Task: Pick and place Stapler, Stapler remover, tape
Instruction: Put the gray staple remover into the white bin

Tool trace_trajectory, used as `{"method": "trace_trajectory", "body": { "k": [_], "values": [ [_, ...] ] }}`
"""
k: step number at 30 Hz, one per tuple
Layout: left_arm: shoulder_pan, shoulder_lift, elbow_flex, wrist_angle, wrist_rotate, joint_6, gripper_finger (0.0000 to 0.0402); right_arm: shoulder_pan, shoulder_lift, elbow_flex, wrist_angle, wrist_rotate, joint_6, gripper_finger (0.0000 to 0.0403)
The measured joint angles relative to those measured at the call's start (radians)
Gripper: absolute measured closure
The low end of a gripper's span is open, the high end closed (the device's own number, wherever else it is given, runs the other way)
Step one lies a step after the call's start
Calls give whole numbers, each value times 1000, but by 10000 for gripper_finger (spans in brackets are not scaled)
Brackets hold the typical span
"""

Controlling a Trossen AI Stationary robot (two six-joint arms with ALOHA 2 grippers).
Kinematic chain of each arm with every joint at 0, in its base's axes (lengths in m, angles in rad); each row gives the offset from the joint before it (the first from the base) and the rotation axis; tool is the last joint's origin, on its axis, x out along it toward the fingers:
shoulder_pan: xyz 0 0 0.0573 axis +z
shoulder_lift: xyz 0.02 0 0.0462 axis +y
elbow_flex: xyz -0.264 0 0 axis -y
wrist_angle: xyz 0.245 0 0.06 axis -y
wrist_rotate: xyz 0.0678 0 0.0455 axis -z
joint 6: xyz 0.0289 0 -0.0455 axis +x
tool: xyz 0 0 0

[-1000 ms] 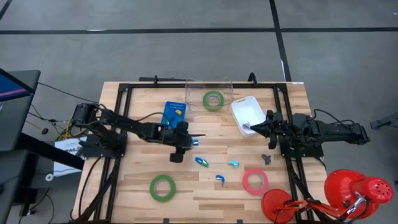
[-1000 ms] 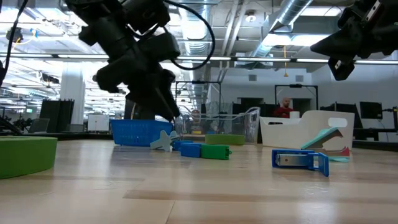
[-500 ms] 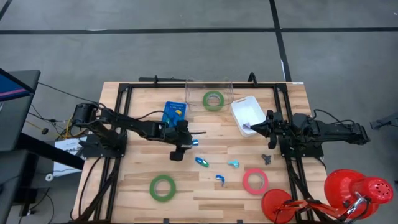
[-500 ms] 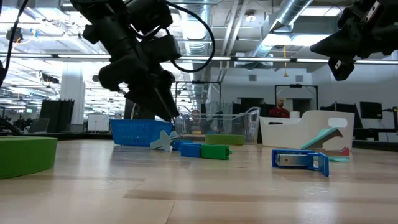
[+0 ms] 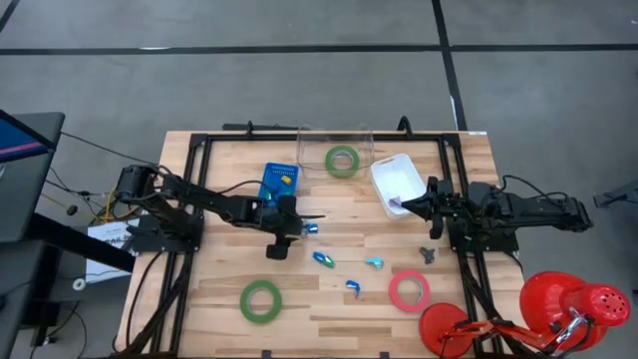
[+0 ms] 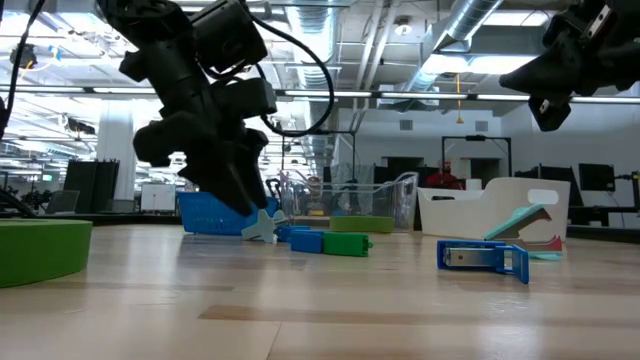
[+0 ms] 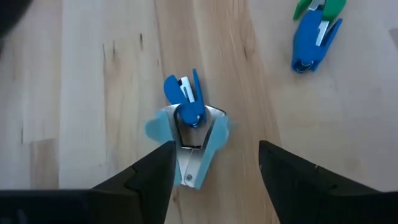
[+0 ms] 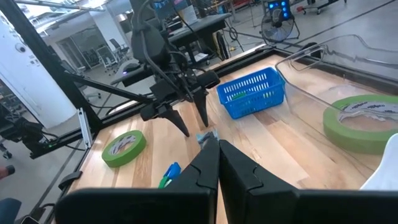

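My left claw [image 5: 299, 223] has pulled back a bit toward its own side vs a sec ago, arm sitting lower in the low view; fingers [image 7: 146, 177] spread wide, nothing pinched. Just ahead of the tips, btwn them, lies the light-blue staple remover [image 7: 189, 140] w/ a small blue stapler [image 7: 185, 96] touching its far end, both flat on the counter [image 5: 329, 299], same spot as before. Blue basket [image 5: 278, 181] sits just behind the claw; further out ahead a blue-and-green stapler [image 7: 316, 34]. Tape: one green roll [image 5: 342, 160] in the clear bin [image 5: 335, 150] beyond the claw, another green roll [image 5: 260, 300] near the counter's front edge, pinkish-red roll [image 5: 409, 290] well off toward the right arm. Right claw [image 5: 407, 205] unchanged, pressed together, empty, hovering by the white tray [image 5: 396, 180].
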State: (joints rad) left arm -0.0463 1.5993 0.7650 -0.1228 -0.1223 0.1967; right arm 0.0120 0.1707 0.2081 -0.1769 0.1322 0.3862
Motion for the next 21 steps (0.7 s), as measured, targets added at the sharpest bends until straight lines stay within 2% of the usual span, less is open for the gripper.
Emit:
{"method": "trace_trajectory", "body": {
  "k": [6,21],
  "values": [
    [-7,0,0,16,74,1,197,0,0,0,-6,0,0,403],
    [-6,63,-2,80,55,8,236,0,0,0,-10,0,1,403]
  ]
}}
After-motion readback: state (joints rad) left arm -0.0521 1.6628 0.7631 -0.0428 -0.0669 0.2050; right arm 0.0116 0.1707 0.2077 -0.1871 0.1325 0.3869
